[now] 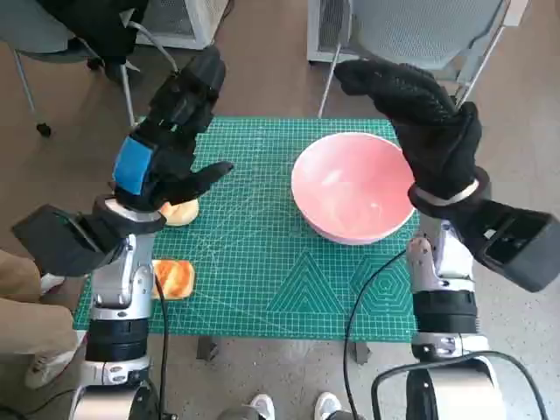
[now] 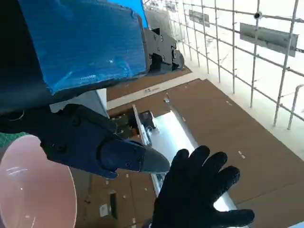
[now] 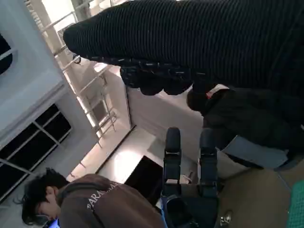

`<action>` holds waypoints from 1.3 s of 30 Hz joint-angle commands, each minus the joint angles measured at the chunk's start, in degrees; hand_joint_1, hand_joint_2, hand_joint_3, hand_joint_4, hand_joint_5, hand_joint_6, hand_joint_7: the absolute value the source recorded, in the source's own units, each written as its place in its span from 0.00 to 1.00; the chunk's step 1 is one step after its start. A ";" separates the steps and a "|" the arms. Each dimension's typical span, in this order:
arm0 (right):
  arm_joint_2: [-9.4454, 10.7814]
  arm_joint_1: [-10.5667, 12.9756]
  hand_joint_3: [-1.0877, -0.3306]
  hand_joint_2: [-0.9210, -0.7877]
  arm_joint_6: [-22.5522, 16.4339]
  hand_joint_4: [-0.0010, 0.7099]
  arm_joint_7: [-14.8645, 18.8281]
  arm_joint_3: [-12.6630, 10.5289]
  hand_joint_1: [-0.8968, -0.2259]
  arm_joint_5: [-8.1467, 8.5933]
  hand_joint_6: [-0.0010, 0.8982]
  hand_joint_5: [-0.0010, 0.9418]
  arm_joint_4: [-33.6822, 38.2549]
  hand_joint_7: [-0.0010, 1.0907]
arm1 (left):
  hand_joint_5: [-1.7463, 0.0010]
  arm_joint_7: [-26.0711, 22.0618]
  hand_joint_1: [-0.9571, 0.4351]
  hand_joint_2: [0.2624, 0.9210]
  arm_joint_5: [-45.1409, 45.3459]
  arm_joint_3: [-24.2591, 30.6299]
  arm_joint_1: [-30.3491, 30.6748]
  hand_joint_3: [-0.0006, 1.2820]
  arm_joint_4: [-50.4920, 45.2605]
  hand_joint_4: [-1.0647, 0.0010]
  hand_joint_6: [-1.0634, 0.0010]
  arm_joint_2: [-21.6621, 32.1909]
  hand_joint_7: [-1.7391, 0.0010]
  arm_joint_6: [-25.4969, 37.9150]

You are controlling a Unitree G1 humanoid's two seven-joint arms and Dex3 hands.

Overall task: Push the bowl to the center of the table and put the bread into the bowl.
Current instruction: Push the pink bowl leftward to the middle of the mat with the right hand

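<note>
Sitting empty right of the green cutting mat's (image 1: 262, 271) middle, the glossy pink bowl (image 1: 352, 185) awaits pushing; both golden bread pieces (image 1: 174, 278) lie at the desk's left edge, untouched, while left hand (image 1: 171, 140) and right hand (image 1: 420, 118) hover spread, holding nothing

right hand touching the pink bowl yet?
No. In the head view the right hand overlaps the bowl's far right rim, looking raised above it; the left wrist view shows them apart.

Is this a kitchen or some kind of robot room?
Probably a robot lab or workroom, not a kitchen. The bowl sits on a green cutting mat with grid lines, office chairs stand behind the table, and cables hang from the robot.
</note>
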 commanded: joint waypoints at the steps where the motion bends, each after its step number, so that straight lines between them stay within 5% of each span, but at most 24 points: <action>1: 0.10 1.42 0.42 0.00 0.88 0.12 -0.03 0.05 0.28 -0.34 0.00 0.00 -0.15 0.30 | 1.00 -0.20 0.22 1.00 -0.06 0.22 -0.26 0.10 -0.76 0.96 0.81 0.70 0.93 0.31; 39: 0.30 2.09 0.43 0.00 0.59 0.13 -0.66 0.20 0.27 -1.09 0.00 0.00 -1.21 0.30 | 1.00 -0.25 0.23 1.00 -0.05 0.19 -0.21 0.10 -0.90 0.96 0.80 0.64 0.93 0.44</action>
